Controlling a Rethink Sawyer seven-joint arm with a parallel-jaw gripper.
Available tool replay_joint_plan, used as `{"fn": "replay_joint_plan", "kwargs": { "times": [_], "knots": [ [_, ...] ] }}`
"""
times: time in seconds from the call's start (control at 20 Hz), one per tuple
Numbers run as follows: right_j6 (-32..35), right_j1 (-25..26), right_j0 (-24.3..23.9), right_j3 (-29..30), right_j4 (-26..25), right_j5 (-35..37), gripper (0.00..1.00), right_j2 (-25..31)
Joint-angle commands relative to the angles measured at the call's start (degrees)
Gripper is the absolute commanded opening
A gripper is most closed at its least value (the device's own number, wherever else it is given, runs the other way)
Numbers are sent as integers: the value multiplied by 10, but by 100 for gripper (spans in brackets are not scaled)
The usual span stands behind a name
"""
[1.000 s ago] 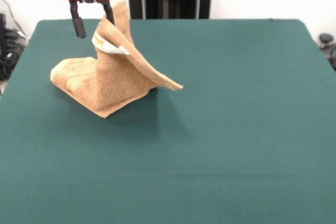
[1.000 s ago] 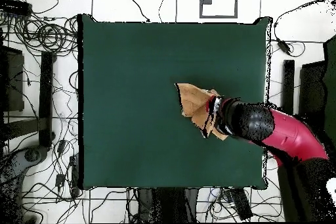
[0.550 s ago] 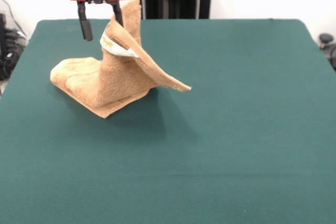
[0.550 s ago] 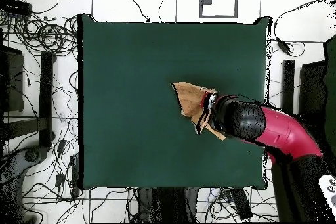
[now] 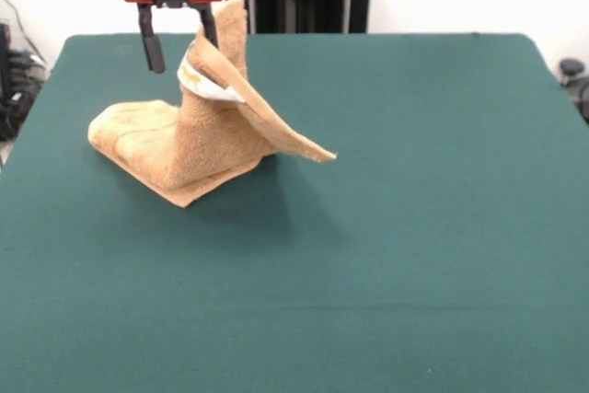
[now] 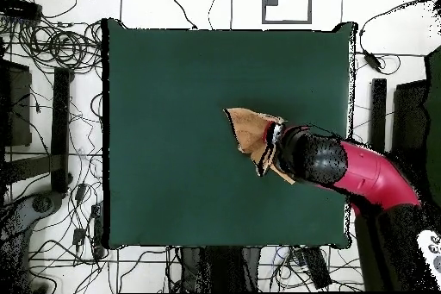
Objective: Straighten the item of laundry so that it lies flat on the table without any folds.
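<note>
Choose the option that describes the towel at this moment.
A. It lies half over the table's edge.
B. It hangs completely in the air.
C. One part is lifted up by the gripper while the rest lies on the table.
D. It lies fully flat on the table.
C: the towel rises to the gripper, and its lower part lies folded on the table.
</note>
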Motion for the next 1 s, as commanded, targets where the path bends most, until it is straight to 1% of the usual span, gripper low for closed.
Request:
{"fn": "replay_joint_plan", "kwargs": {
  "times": [0.05,0.2,0.25,0.5,0.85,1.0],
  "knots": [
    [103,12,43,61,32,-48,100,38],
    [113,13,46,70,40,-63,100,40],
    [119,13,53,73,47,-68,0,35],
    [137,12,65,79,62,-78,0,25],
    [160,6,93,95,85,-112,0,4],
    [160,6,98,101,97,-120,0,-1]
  ]
}}
